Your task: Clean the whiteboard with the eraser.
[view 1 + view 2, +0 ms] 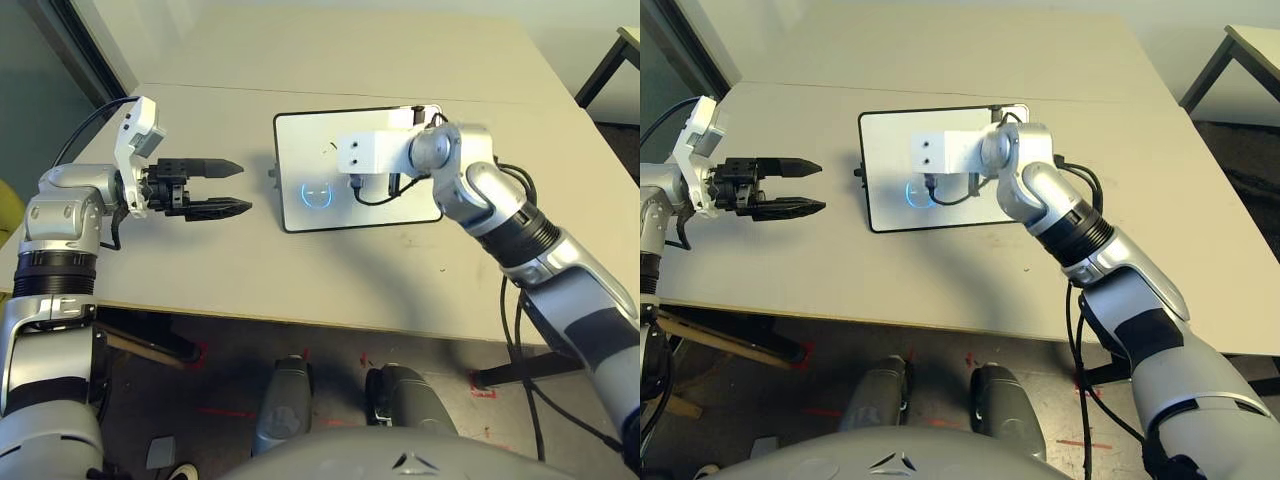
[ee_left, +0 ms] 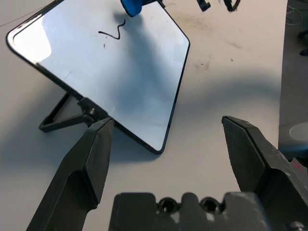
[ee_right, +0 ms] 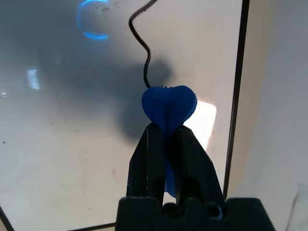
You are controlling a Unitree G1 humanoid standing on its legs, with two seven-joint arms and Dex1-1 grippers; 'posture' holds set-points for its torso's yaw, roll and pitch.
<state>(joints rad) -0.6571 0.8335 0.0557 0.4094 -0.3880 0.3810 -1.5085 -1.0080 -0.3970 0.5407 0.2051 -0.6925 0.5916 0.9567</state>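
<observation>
The whiteboard (image 1: 300, 205) is lying on the table (image 1: 200, 270), a little way in front of the robot. The right gripper (image 3: 166, 126) is squeezing the blue eraser (image 3: 169, 105) tight between its two fingers and is holding it over the board, near the far right side. A thin black squiggle (image 3: 142, 43) is sitting on the board just past the eraser. So the wiping step is going on, and the mark is not yet gone. Next, the eraser probably needs to go down flat on the board and rub across that squiggle. The left gripper (image 1: 225, 187) is waiting just beside the board's left edge with its fingers apart, holding nothing.
</observation>
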